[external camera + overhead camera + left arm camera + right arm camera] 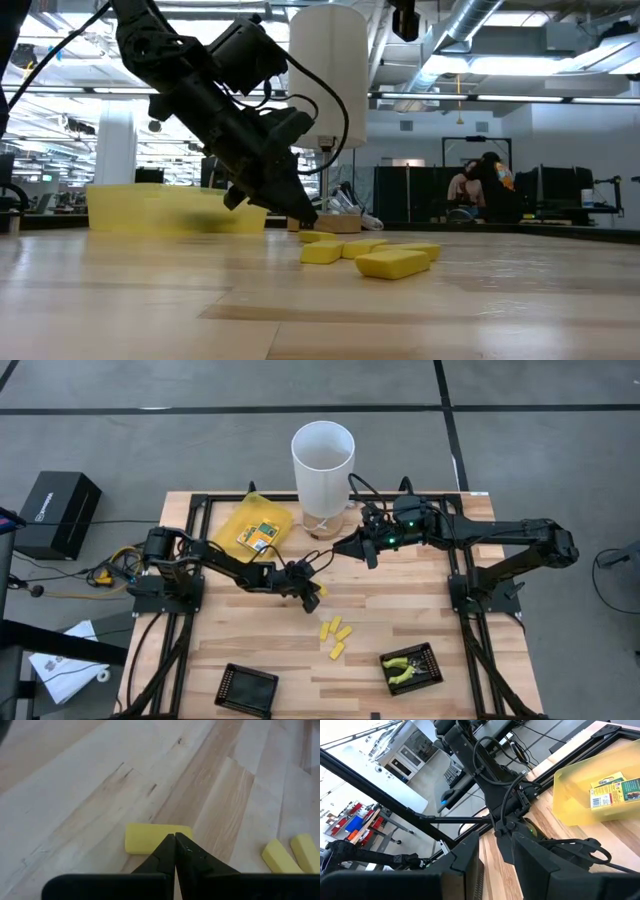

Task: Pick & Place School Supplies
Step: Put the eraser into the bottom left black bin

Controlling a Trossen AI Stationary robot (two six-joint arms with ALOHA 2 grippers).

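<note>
A short yellow oblong piece (145, 838) lies flat on the wood table, and my left gripper (175, 836) is shut with its tips low over that piece's near edge (322, 590). Several more yellow pieces (335, 635) lie in a cluster toward the near edge. My right gripper (340, 552) hangs open above the table, behind the left one, pointing left. Flat packets with green-white labels (615, 792) rest inside the translucent yellow pouch (255, 525). Yellow-green-handled pliers (405, 670) lie in the near-right black tray (432, 655). My left gripper slants down from the table's left with shut fingertips (167, 845) at the near long edge of the yellow piece (155, 832), which lies flat on the table. I cannot tell whether the tips touch it.
A tall white cylinder (322, 465) stands at the far edge behind the right gripper. An empty black tray (245, 688) sits at the near-left. Black frame rails (455, 575) border the table on both sides. Bare wood shows between the pieces and the trays.
</note>
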